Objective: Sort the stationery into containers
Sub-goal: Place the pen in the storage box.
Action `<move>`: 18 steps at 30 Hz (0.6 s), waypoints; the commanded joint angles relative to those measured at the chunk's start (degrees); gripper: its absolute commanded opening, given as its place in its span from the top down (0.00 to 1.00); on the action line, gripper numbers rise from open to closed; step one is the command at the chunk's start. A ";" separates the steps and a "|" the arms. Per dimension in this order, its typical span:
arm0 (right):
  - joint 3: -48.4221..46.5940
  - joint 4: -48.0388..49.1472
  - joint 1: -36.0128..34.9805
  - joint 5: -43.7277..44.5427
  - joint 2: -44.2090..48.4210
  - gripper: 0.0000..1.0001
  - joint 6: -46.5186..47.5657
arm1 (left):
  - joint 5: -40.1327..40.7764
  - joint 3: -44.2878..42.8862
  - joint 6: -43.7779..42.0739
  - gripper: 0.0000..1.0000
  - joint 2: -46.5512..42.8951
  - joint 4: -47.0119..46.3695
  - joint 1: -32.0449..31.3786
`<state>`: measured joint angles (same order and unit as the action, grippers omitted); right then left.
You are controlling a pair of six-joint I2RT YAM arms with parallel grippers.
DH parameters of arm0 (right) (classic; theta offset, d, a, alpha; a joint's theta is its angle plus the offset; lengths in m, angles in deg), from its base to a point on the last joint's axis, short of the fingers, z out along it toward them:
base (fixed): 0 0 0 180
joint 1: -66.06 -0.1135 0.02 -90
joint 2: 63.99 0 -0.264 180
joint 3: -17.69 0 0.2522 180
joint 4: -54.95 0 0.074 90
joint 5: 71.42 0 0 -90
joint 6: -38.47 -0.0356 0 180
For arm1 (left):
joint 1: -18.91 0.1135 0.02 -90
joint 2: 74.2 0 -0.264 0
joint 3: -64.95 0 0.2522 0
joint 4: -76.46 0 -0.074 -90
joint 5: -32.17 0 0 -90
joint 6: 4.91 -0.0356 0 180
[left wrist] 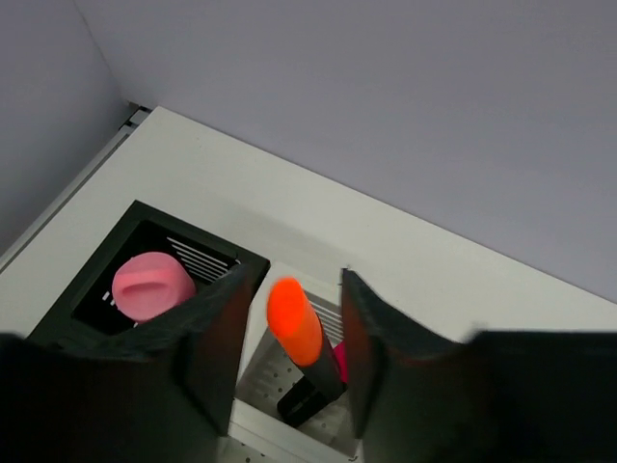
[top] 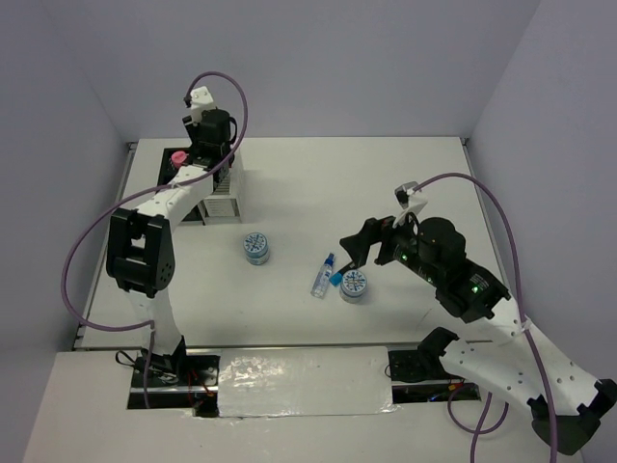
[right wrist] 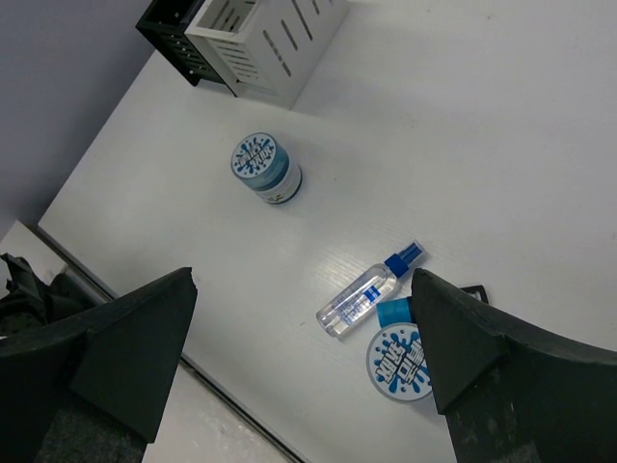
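Table (top: 386, 183) layout. Black box (left wrist: 106, 260) and white box (right wrist: 275, 43) stand joined at far left. Your left hand (left wrist: 291, 289) hangs over the white box. Its jaws are parted, with a gap either side of the orange-capped highlighter (left wrist: 297, 323), which leans inside on a pink-capped highlighter (left wrist: 339, 359): count it released. Your right hand (right wrist: 301, 289) is spread wide, empty, above the centre group.

Lone tin (right wrist: 265, 166) sits mid-table; right tin (right wrist: 400, 362) lies near it, toward the right. Judged light, rigid, slick-walled: you should span the round wall low, not the lid.

Clear tube (right wrist: 366, 292) lies flat just beside the right tin. It is likely light and prone to roll, so pinch it across mid-body, square to its length.

Pink-capped bottle (left wrist: 152, 286) is in the black box.
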<state>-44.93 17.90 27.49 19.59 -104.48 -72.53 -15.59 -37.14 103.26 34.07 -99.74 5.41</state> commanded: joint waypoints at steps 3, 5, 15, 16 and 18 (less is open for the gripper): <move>-2.29 0.35 0.42 0.04 -0.90 0.00 1.57 | 1.18 1.50 1.07 0.37 -0.42 -2.97 0.31; -2.03 0.96 0.42 0.91 -1.43 0.00 1.48 | 1.09 1.85 1.77 0.23 -1.30 -1.83 0.31; -3.72 -2.56 -0.28 7.42 -15.14 0.00 -10.09 | -11.52 -6.85 11.34 0.01 -14.91 21.44 0.23; -2.48 0.06 -0.63 7.07 -14.45 0.00 -11.08 | -13.91 -7.02 11.79 0.01 -18.06 26.17 0.23; -0.72 2.71 -0.98 5.84 -14.44 0.03 -11.61 | -21.70 -5.54 13.11 0.01 -21.50 30.33 0.23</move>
<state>-47.03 15.70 27.36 25.19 -120.24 -79.96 -25.95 -40.49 112.49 20.83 -78.08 5.45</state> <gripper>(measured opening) 0.986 0.993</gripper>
